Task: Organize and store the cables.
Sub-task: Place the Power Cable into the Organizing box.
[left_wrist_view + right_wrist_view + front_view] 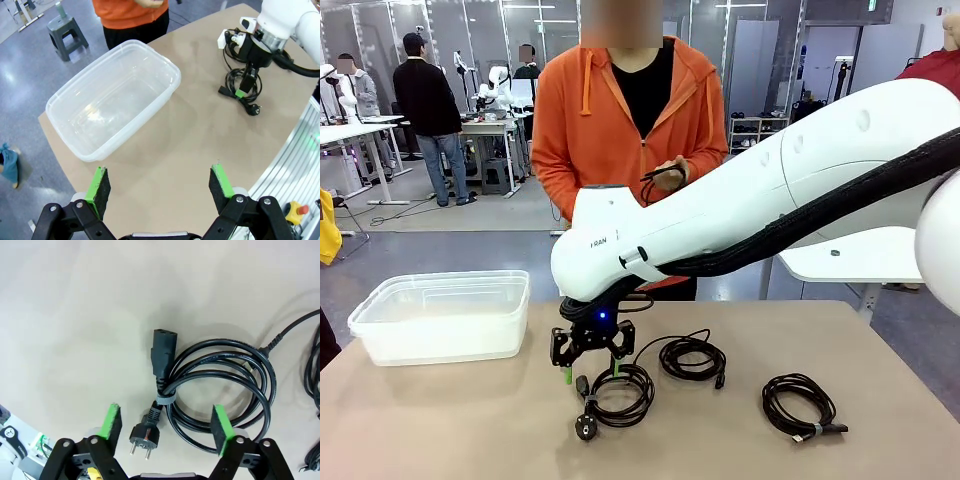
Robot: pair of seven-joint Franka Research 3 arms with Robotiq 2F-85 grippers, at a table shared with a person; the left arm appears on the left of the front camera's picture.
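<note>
Right gripper (592,372) hangs just over the power cable (220,385) with its jaws spread wide either side of the plug and tied part, gripping nothing. The cable is glossy round black cord, looped and cinched with a grey tie (165,399). It has a chunky block socket (163,347) and a round two-pin plug (145,436), and lies near the robot-side edge of the matte beige table (440,430), about midway along. A second coil (692,358), thinner, lies just beside it, and a third coil (800,405) is toward the right edge. The person's hands (672,172) hold another cord (655,180), partly hidden behind the white arm. A translucent, round-cornered plastic tub (440,340) sits at the left edge. Left gripper (160,175) is wide apart too, holding nothing.
</note>
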